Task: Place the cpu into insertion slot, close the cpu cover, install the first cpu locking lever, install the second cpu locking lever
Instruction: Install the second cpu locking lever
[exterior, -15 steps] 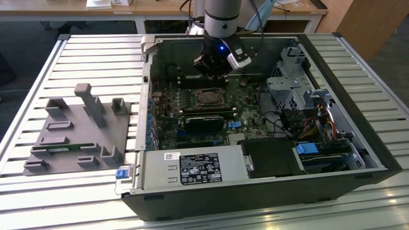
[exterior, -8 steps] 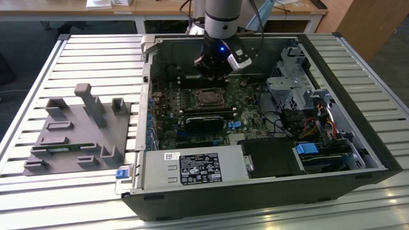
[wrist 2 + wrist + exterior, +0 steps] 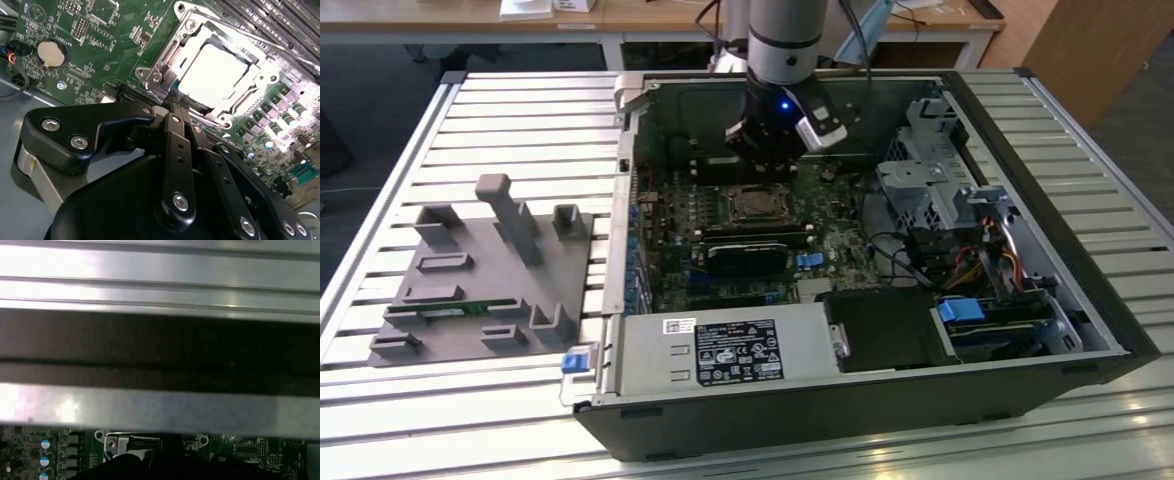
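The cpu (image 3: 215, 70) lies flat in the insertion slot (image 3: 754, 203), its silver top glaring in the second wrist view. The cpu cover (image 3: 167, 62) rests down around it as a metal frame. My gripper (image 3: 176, 104) is shut, its two black fingers (image 3: 172, 135) pressed together, with the tips at the socket's edge, right at the frame. No locking lever is pinched between them. In the exterior view the gripper (image 3: 771, 160) hangs inside the open computer case, just behind the socket. The first wrist view shows a corner of the socket frame (image 3: 115, 442).
The motherboard (image 3: 100, 30) carries a coin battery (image 3: 51, 53) and long memory slots (image 3: 270, 20) beside the socket. A power supply (image 3: 720, 350) and drive cage (image 3: 934, 180) crowd the case. A grey fixture (image 3: 480, 270) stands on the slatted table at the exterior view's left.
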Robot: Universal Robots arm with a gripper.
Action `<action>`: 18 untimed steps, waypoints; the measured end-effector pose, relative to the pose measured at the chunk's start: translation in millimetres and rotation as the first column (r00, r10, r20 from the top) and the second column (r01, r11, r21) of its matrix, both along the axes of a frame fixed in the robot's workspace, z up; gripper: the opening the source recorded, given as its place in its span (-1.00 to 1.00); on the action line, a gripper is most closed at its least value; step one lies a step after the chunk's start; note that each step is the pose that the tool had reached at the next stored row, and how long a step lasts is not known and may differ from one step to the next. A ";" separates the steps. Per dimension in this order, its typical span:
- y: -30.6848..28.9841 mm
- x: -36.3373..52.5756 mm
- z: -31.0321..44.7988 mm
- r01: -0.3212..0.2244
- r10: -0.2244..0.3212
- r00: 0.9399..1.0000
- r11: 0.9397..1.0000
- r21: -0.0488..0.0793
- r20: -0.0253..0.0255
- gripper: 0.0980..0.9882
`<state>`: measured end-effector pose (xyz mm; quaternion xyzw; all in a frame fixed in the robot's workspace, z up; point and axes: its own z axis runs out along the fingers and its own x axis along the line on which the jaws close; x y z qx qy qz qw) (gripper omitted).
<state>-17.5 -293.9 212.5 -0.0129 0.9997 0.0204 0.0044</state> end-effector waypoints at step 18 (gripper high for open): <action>-23.0 -0.1 2.1 0.000 0.000 1.000 1.000 -0.002 0.000 -0.98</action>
